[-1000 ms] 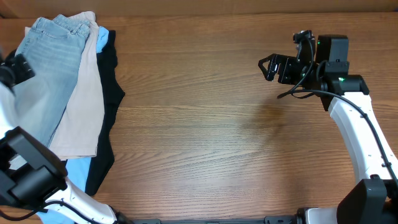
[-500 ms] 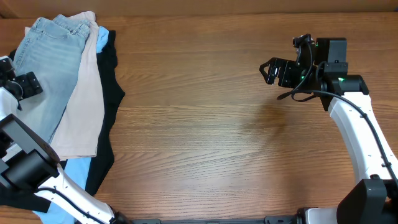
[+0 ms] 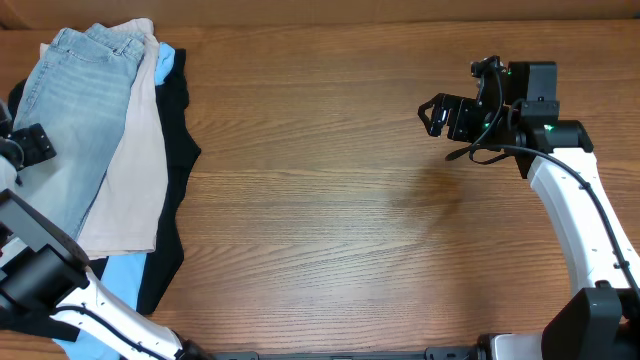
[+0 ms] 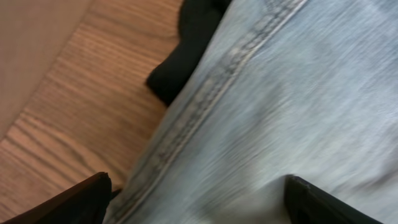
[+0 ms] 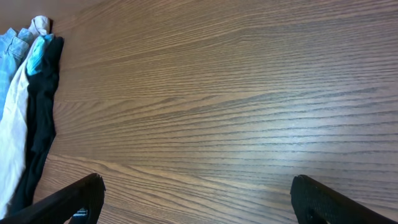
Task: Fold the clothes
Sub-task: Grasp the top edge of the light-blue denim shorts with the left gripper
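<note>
The clothes lie in a pile at the table's left. Light-wash denim shorts [image 3: 75, 110] are on top, over beige shorts [image 3: 135, 170], a black garment [image 3: 175, 150] and a sky-blue garment [image 3: 120, 275]. My left gripper [image 3: 28, 145] is open at the denim's left edge; in the left wrist view its fingers [image 4: 199, 199] straddle the denim [image 4: 292, 106] by a stitched seam, with the black cloth [image 4: 186, 43] beside it. My right gripper [image 3: 432, 110] is open and empty above bare wood at the right; its wrist view [image 5: 196, 199] shows the pile [image 5: 25, 99] far off.
The wooden table [image 3: 330, 200] stretches between the pile and the right arm [image 3: 570, 190]. A pale surface [image 4: 37, 43] lies beyond the table's left edge in the left wrist view.
My left gripper has moved down along the denim's left edge, shifting first right, then back left. The right arm has barely moved.
</note>
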`<move>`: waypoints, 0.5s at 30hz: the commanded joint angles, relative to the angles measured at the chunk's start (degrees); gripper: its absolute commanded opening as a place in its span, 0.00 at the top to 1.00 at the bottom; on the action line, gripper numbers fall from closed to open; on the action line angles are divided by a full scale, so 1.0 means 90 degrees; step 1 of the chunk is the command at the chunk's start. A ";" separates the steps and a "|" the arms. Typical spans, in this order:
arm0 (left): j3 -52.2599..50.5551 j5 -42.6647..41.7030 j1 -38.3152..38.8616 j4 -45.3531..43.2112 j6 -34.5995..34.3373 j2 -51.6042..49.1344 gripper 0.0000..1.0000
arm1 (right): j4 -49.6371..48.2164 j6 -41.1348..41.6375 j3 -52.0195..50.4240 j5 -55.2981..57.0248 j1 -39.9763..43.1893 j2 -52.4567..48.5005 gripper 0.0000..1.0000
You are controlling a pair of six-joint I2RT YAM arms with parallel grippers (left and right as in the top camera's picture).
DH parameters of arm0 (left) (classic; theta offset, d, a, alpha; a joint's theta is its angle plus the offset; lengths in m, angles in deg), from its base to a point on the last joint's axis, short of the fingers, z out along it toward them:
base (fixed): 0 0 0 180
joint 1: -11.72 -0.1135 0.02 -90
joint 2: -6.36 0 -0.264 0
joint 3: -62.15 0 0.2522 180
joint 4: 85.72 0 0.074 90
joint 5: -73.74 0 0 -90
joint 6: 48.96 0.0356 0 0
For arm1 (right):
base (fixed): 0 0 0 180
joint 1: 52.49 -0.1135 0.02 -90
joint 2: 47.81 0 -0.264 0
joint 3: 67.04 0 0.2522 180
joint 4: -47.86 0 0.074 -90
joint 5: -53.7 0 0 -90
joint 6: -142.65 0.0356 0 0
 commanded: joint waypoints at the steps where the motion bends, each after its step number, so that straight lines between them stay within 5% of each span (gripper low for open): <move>1: 0.0192 -0.0155 -0.0189 0.0044 0.0211 -0.0112 0.11 | -0.0015 -0.0044 0.0066 0.0046 -0.0032 -0.0007 0.01; 15: 0.0189 -0.0141 -0.0471 0.0063 -0.0036 -0.0325 0.30 | 0.0129 -0.0044 0.0068 0.0046 -0.0032 -0.0007 0.01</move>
